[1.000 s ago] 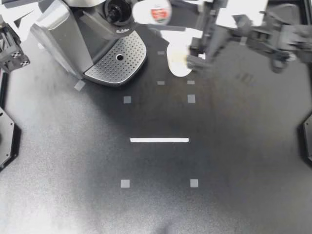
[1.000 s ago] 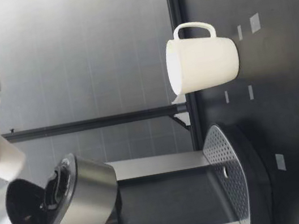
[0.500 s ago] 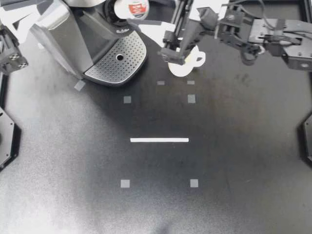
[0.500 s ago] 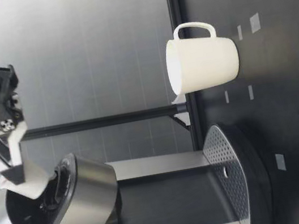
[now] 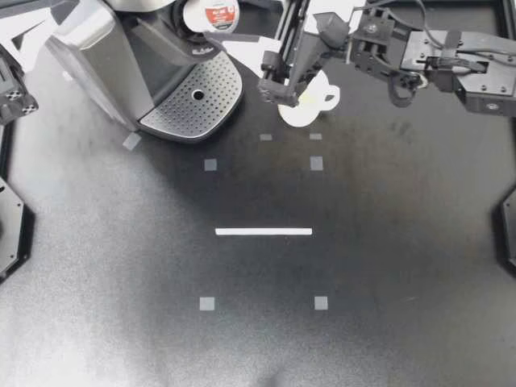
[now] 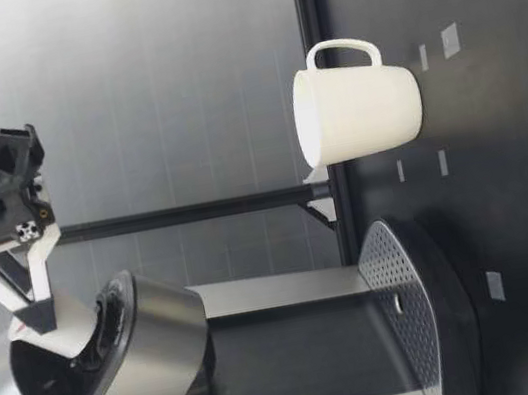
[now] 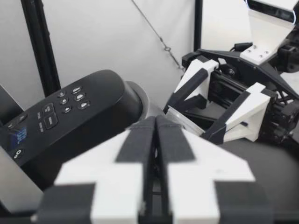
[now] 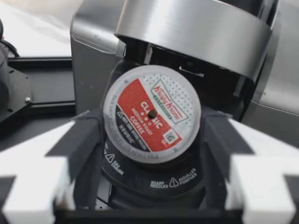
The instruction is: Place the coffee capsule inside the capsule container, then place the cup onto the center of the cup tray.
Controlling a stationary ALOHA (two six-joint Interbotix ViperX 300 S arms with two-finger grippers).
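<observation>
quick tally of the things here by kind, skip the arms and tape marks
silver and black coffee machine: 1
red and white foil-topped coffee capsule: 1
white ceramic mug: 1
total: 3

Shows brushed metal on the coffee machine (image 5: pixel 121 56), perforated metal on its cup tray (image 5: pixel 197 101). Beside it, glossy cup (image 5: pixel 298 117); atop, foil-lidded coffee capsule (image 5: pixel 211 14).
</observation>
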